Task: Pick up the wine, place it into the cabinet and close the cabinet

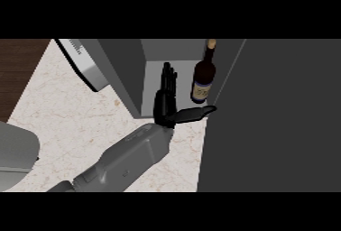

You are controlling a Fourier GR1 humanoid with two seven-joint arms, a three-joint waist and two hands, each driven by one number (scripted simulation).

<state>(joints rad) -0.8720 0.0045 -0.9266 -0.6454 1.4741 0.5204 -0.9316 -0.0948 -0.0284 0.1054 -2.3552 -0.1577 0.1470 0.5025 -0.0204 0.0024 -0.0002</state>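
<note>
The wine bottle [203,77], dark with a pale label and a tan cap, stands upright inside the grey cabinet [126,67], close to its right side. My left hand [165,101] is just left of the bottle and not touching it. Its fingers point straight up into the cabinet opening, so it is open and holds nothing. The thumb [196,113] sticks out to the right, and its tip meets the edge of the big dark cabinet door [279,117]. That door stands open and fills the right side of the view. My right hand does not show.
A light grey panel [83,63] leans out at the cabinet's left. The speckled beige counter [73,122] spreads to the left and below. A rounded grey shape [13,153] sits at the left edge. Dark wood [20,67] shows beyond the counter's upper left.
</note>
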